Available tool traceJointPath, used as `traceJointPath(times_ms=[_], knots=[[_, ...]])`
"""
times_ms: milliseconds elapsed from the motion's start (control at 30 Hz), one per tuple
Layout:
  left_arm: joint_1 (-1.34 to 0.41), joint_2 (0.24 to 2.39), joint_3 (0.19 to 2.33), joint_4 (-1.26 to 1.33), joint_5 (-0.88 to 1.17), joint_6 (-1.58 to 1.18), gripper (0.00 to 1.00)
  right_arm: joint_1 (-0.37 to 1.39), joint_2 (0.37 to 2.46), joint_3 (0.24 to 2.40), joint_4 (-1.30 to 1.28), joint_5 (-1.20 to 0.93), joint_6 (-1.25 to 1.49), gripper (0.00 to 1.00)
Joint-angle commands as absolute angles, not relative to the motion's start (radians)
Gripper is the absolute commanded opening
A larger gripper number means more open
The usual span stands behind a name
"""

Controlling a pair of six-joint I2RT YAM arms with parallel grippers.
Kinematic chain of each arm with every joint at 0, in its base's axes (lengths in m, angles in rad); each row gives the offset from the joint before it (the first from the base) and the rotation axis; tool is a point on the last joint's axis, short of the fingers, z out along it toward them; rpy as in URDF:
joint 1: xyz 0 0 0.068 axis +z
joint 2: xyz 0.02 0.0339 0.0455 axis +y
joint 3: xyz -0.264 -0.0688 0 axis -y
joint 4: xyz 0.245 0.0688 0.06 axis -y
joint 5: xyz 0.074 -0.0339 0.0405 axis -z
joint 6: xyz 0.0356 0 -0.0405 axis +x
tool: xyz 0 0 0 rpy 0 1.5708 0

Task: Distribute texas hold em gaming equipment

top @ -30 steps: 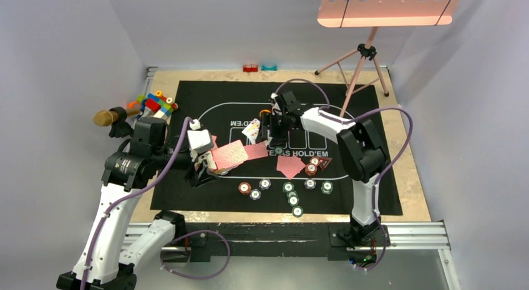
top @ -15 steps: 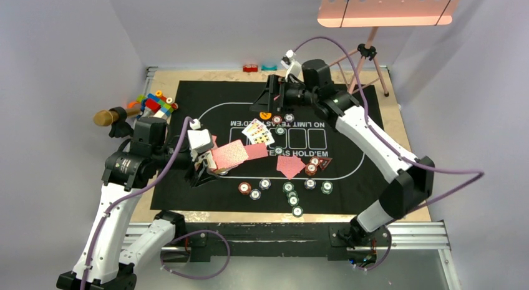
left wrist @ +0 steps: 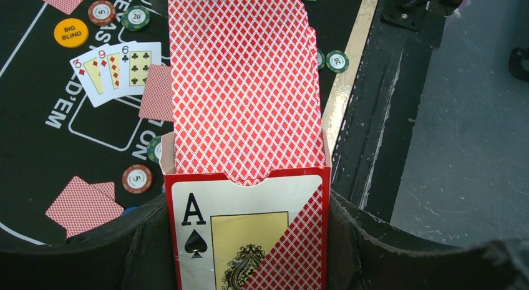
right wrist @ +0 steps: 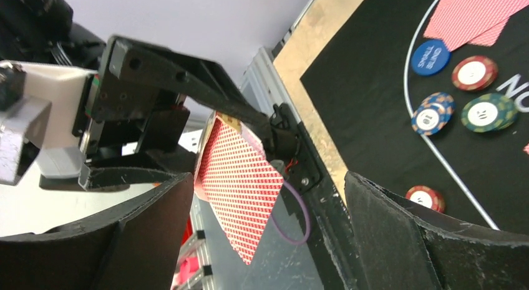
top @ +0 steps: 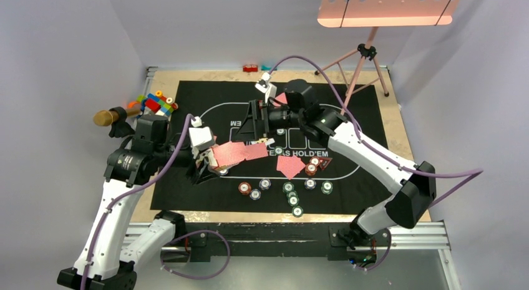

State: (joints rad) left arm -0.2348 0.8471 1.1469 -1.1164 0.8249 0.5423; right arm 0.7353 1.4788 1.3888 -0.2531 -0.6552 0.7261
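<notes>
Now the black felt poker mat (top: 193, 96) is filling the middle of the top view. Left of centre, the left gripper (top: 204, 166) is pinching a red-and-white card box (left wrist: 249, 240) between its jaws, and red-backed playing cards (left wrist: 243, 84) are sticking out of it. Above centre, the right gripper (top: 254, 118) is hanging over the mat with jaws spread, holding nothing. Small round striped poker chips (top: 288, 191) are lying at the mat's lower middle.
</notes>
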Motion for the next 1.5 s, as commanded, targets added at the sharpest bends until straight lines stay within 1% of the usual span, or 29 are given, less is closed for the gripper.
traceJointPath(times_ms=[0, 133, 300, 500, 600, 667, 900, 1033, 1133, 1300, 1367, 1467], knots=[[-0.227, 0.854, 1.164, -1.068, 0.854, 0.542, 0.0, 0.782, 1.486, 1.387, -0.22, -0.682, 0.73, 0.96], [-0.227, 0.854, 1.168, -1.065, 0.85, 0.542, 0.0, 0.817, 1.507, 1.384, -0.22, -0.667, 0.731, 0.97], [-0.227, 0.856, 1.17, -1.059, 0.85, 0.539, 0.0, 0.819, 1.518, 1.375, -0.229, -0.663, 0.732, 0.98], [-0.228, 0.869, 1.18, -1.054, 0.848, 0.544, 0.0, 0.819, 1.527, 1.382, -0.288, -0.666, 0.699, 0.94], [-0.227, 0.878, 1.186, -1.049, 0.849, 0.543, 0.0, 0.819, 1.527, 1.377, -0.31, -0.676, 0.689, 0.88], [-0.227, 0.884, 1.19, -1.048, 0.851, 0.54, 0.0, 0.818, 1.529, 1.379, -0.328, -0.676, 0.689, 0.81], [-0.227, 0.881, 1.195, -1.05, 0.85, 0.534, 0.0, 0.8, 1.508, 1.385, -0.365, -0.666, 0.687, 0.66], [-0.227, 0.878, 1.192, -1.048, 0.851, 0.534, 0.0, 0.784, 1.484, 1.382, -0.375, -0.656, 0.687, 0.59], [-0.227, 0.876, 1.191, -1.049, 0.851, 0.534, 0.0, 0.772, 1.468, 1.384, -0.383, -0.653, 0.687, 0.5], [-0.227, 0.872, 1.187, -1.049, 0.853, 0.534, 0.0, 0.755, 1.447, 1.393, -0.398, -0.642, 0.69, 0.4], [-0.227, 0.869, 1.185, -1.049, 0.853, 0.535, 0.0, 0.751, 1.437, 1.401, -0.402, -0.637, 0.689, 0.36], [-0.227, 0.867, 1.183, -1.048, 0.856, 0.531, 0.0, 0.745, 1.427, 1.415, -0.41, -0.629, 0.688, 0.34]])
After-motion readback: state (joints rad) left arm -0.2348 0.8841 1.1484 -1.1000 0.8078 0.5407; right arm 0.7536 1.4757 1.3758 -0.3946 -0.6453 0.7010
